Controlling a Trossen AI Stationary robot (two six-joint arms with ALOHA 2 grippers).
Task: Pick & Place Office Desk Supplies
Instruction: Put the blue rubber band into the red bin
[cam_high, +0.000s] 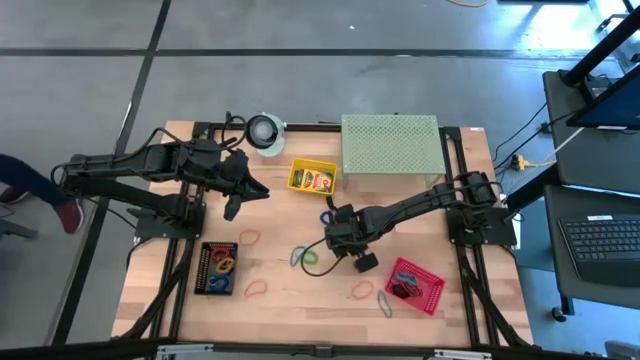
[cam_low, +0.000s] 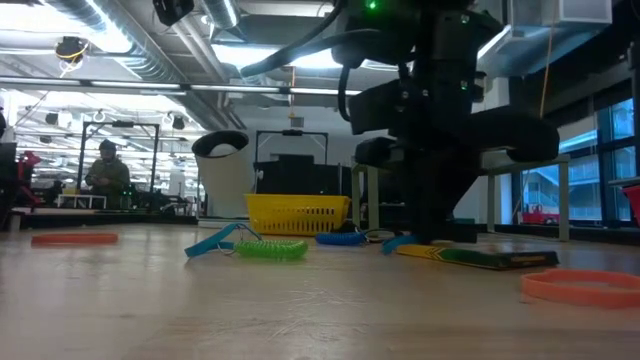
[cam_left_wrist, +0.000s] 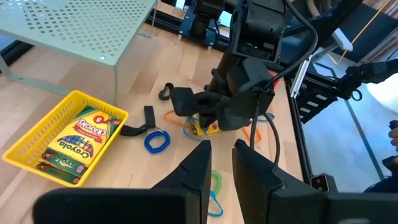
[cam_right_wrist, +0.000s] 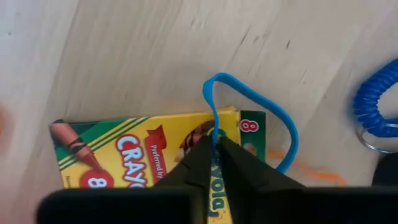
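Yellow basket (cam_high: 297, 176) holding crayon boxes (cam_high: 318, 181), right gripper (cam_right_wrist: 214, 144) pinching blue rubber band (cam_right_wrist: 283, 118)

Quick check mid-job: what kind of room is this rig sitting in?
Most likely a robotics lab or open workshop. The low view shows exposed ceiling pipes and a person at benches behind the wooden table. The high view shows a bare concrete floor and a laptop beside the rig.

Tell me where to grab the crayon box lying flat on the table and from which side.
Take the crayon box across its thin edge, coming straight down from above: it lies flat, so only the narrow sides give purchase. The right claw sits there now, pinching only a blue rubber band above the box.
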